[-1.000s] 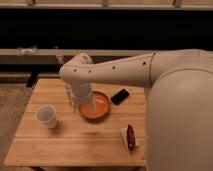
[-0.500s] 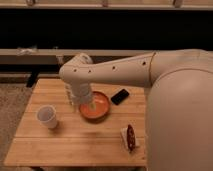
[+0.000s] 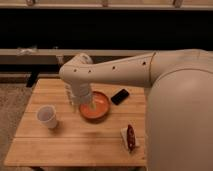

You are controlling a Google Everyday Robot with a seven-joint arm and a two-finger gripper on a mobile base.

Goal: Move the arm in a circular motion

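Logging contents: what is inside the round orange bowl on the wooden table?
The claw of the cream-beige robot arm hangs over the left side of the round orange bowl. Its right inside shows only orange surface; the part beneath the claw is covered.

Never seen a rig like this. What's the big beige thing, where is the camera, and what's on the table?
The big cream shape is the robot's arm, reaching in from the right and bending down over a wooden table. Its narrow end is the gripper, the part that grasps, over an orange bowl; whether it holds anything cannot be told. The single camera looks down from above. Also on the table: a white cup, a black phone and a small snack packet.
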